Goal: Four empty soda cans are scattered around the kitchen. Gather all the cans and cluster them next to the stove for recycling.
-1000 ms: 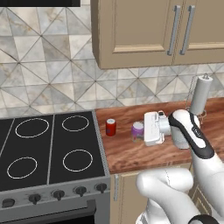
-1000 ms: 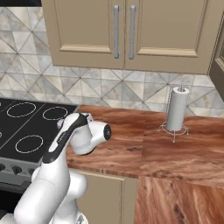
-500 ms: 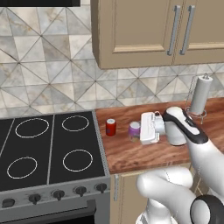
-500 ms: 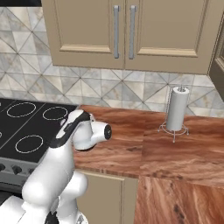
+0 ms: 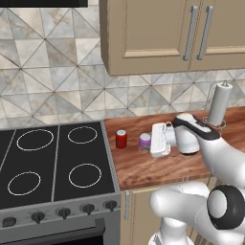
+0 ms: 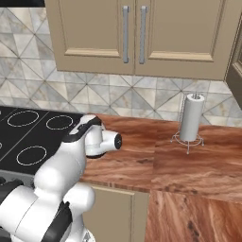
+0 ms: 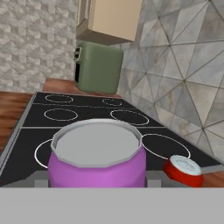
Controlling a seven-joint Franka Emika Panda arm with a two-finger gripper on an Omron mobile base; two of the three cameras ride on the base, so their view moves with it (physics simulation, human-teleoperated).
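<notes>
Comparing the left base view with a second ago, the gripper (image 5: pixel 152 140) has slid left along the wooden counter (image 5: pixel 143 170) toward the stove (image 5: pixel 52 162), carrying the purple can (image 5: pixel 144 140) with it, so the gap to the red can (image 5: pixel 121 139) has narrowed; I judge this can is near its drop spot and only needs setting down beside the red one. The purple can sits at the fingers' left end, upright, close to the counter, and the red can stands just right of the cooktop edge, near the wall. The paper-towel roll (image 5: pixel 219 103) stands far right, well apart. In the right base view the arm (image 6: pixel 90 139) has shifted slightly right and toward the wall, its hand turned away, and the roll (image 6: pixel 191 124) is unmoved. In the hand view the purple can (image 7: pixel 97 156) is large and central between the tips, its silver top facing up, body pale purple and undented; the jaws look partly closed around it, holding it. The red can (image 7: pixel 183 169) stands just to its right, beside the cooktop (image 7: pixel 26 131) with its white rings.
</notes>
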